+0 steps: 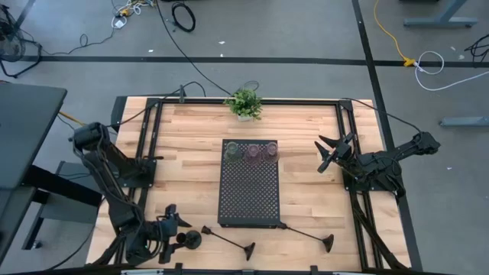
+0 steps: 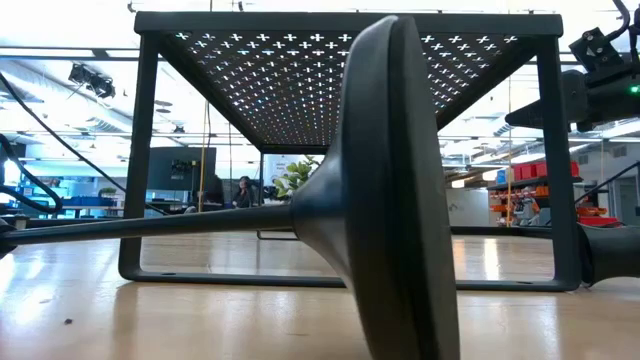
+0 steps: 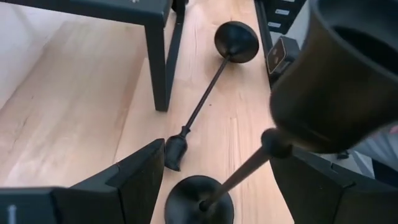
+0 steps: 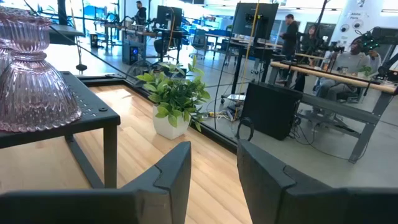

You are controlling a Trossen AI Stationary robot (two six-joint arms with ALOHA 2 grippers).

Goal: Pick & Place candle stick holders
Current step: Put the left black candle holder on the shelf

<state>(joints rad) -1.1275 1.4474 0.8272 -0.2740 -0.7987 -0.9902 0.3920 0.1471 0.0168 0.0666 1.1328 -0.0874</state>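
A big black tray (image 1: 250, 191) with little holes stands on legs in the middle of the wooden worktop (image 1: 191, 137). 3 glass cups sit in a row on the tray's far edge, at 12 o'clock: an olive-green cup (image 1: 232, 151), then a pink cup (image 1: 252, 151), then another pink cup (image 1: 269, 151). A small green plant (image 1: 244, 102) in a white pot stands past them, at the worktop's far edge.

The left tool (image 1: 170, 226) is at about 8 o'clock from the tray, low by the near edge. Its 2 fingers are wide apart. A black holder (image 3: 261, 149) with a round foot and a cup on top stands between them, but I cannot tell if the fingers touch it.

2 black holders with long thin stems lie flat on the worktop near the front. One long holder (image 1: 228, 241) lies at about 7 o'clock from the tray. The other long holder (image 1: 309, 237) lies at about 5 o'clock, with its round foot pointing away from the tray.

The right tool (image 1: 328, 154) is up in the air at 3 o'clock from the tray, well apart from the cups. Its fingers are partly open and hold nothing.
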